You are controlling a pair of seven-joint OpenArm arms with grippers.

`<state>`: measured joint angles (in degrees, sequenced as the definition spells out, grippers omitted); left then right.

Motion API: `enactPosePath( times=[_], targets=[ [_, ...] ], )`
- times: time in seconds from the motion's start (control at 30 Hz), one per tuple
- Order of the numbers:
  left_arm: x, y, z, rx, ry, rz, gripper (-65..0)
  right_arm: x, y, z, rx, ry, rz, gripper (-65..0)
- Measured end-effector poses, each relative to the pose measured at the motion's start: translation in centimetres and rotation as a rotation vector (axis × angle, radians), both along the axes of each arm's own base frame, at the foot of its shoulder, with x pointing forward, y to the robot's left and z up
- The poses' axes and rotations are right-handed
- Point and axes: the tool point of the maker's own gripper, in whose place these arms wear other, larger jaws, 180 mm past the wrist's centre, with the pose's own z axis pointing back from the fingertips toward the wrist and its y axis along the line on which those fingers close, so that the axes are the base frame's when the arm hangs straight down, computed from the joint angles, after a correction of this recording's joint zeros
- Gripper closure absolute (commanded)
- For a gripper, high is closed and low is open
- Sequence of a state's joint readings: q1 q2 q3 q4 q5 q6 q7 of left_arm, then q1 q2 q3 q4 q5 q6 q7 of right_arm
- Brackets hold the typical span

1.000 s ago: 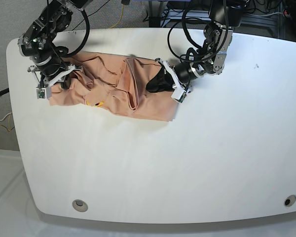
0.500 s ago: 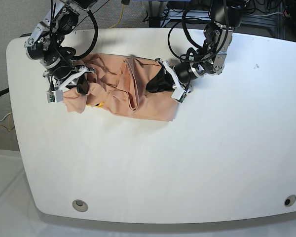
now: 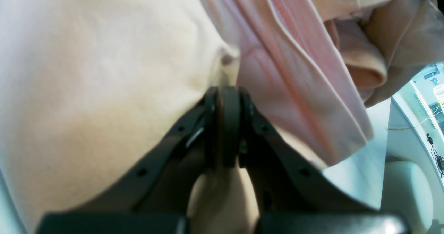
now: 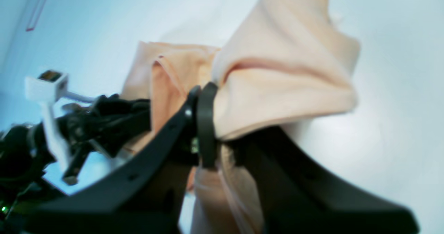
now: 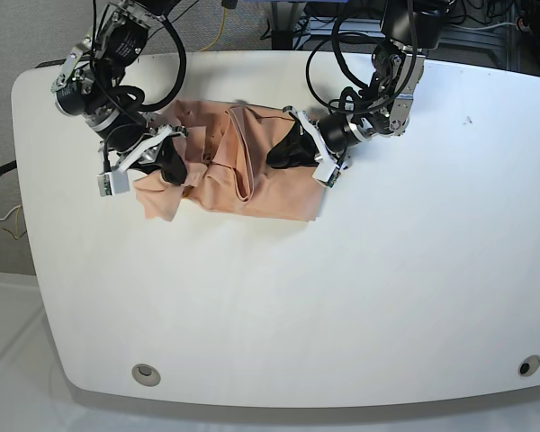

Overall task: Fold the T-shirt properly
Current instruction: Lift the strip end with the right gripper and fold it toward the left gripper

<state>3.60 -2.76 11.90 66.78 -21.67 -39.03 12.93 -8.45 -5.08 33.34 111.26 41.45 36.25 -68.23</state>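
The soft peach-pink cotton T-shirt (image 5: 243,175) lies bunched and partly folded on the far half of the white rounded tabletop (image 5: 342,306), between the two arms. The right end effector (image 5: 166,162), at the left of the base view, is clamped on one end of the cloth with its jaws together on a gathered fold, that end raised off the surface and drooping below the grip. The left end effector (image 5: 283,153) is pinched tight on the opposite end of the shirt, a little above the tabletop; its wrist view shows the jaws meeting on fabric beside a ribbed hem. The garment looks light, limp and prone to wrinkling, so it should sag and drag wherever unsupported. It is probably best taken at hems or doubled edges, where a pinch catches every layer, and moved low and slowly so that the fold lands flat.
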Motion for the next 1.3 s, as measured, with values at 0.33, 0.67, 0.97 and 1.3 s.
enactPosePath(
  times=[0.33, 0.67, 0.97, 1.3],
  targets=[
    [0.0, 0.0, 0.0, 0.000, 0.000, 0.000, -2.5, 0.4, 3.8, 0.7, 0.051, -0.026, 0.102, 0.0],
    [0.0, 0.0, 0.0, -0.001, 0.001, 0.000, -2.5, 0.3, 8.4, 1.6, 0.121, -0.045, 0.200, 0.0],
    [0.0, 0.0, 0.0, -0.001, 0.000, 0.000, -2.5, 0.1, 10.9, 2.0, 0.137, -0.054, 0.269, 0.0],
    [0.0, 0.0, 0.0, -0.001, -0.001, 0.001, -2.5, 0.1, 12.9, 2.8, 0.157, -0.084, 0.324, 0.0]
  ],
)
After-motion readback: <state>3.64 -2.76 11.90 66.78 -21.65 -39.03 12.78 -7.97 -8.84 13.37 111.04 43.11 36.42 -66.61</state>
